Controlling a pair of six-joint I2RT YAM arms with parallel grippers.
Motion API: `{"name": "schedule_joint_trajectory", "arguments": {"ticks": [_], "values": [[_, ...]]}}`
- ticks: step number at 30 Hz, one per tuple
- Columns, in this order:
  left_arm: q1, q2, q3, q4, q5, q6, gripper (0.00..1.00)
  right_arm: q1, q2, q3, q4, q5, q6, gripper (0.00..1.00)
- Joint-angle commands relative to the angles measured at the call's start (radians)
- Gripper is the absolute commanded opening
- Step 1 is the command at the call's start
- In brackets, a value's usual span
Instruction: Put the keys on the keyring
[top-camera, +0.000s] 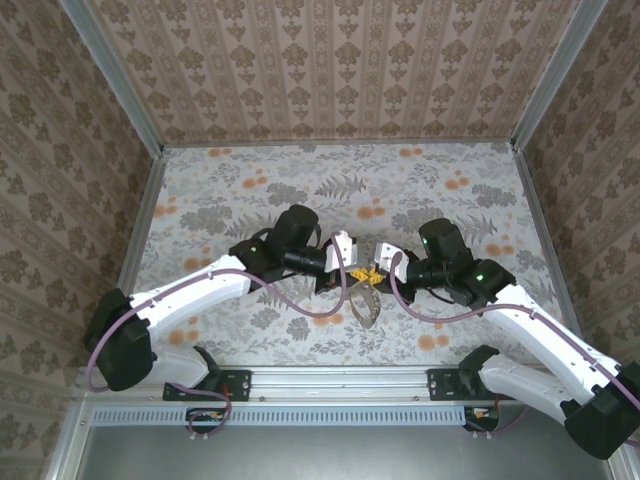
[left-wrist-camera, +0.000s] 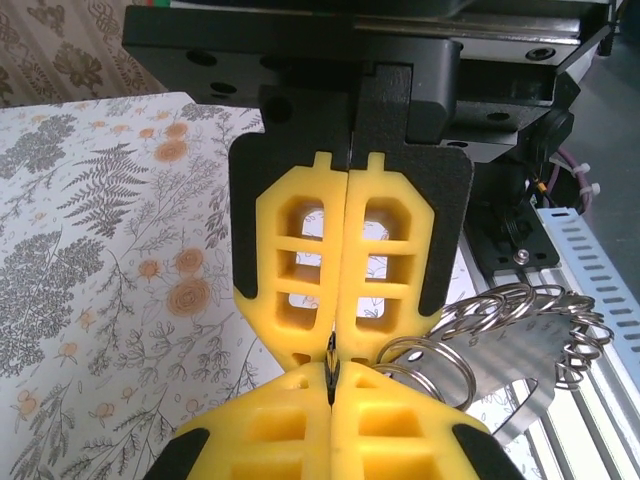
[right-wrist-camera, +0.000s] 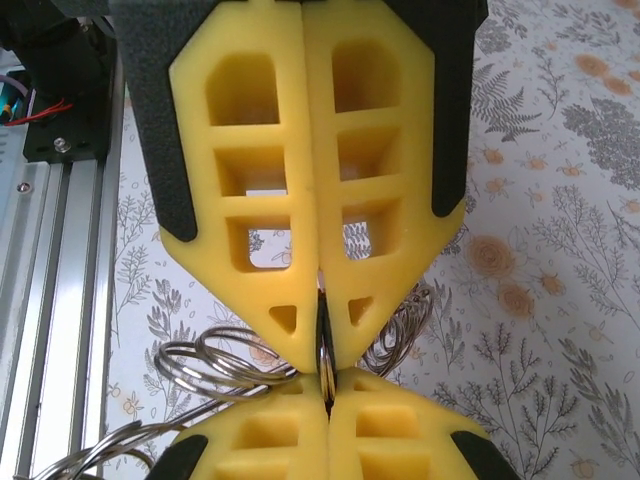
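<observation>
**Both pincers shut tip to tip on the keyring**

From the top external view, the two arms meet over the middle of the flowered table (top-camera: 250, 180). The left pincer (top-camera: 360, 270) and the right pincer (top-camera: 377, 272) are nose to nose, with their yellow tips touching. The keyring (top-camera: 364, 305) hangs from that meeting point as a thin greyish loop, drooping toward the near edge.

In the left wrist view, the left pincer (left-wrist-camera: 330, 378) is at the bottom with its pads pressed flat together. The right pincer (left-wrist-camera: 342, 345) faces it from above, also fully closed. A thin dark sliver of metal sits in the seam where the tips meet. Silvery coils of the keyring (left-wrist-camera: 520, 305) fan out to the right, over a flat grey metal piece (left-wrist-camera: 510, 375); I cannot tell whether it is a key.

In the right wrist view, the right pincer (right-wrist-camera: 328, 392) is below and the left pincer (right-wrist-camera: 322, 345) above, both closed. A thin ring wire is nipped between their tips. The keyring (right-wrist-camera: 205, 362) curls out on either side, well above the table.
</observation>
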Motion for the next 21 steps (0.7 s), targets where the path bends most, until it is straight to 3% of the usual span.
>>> {"name": "schedule_joint_trajectory", "arguments": {"ticks": [1, 4, 21], "values": [[0.014, -0.061, -0.014, -0.018, 0.012, 0.046, 0.0, 0.005, -0.047, 0.002, 0.013, -0.01, -0.026, 0.14], [0.033, -0.105, -0.046, 0.017, 0.051, 0.065, 0.0, 0.003, -0.074, -0.009, 0.024, -0.033, -0.024, 0.22], [0.048, -0.269, -0.278, 0.394, 0.097, 0.057, 0.0, 0.028, -0.067, -0.039, 0.163, -0.154, 0.039, 0.34]]}}
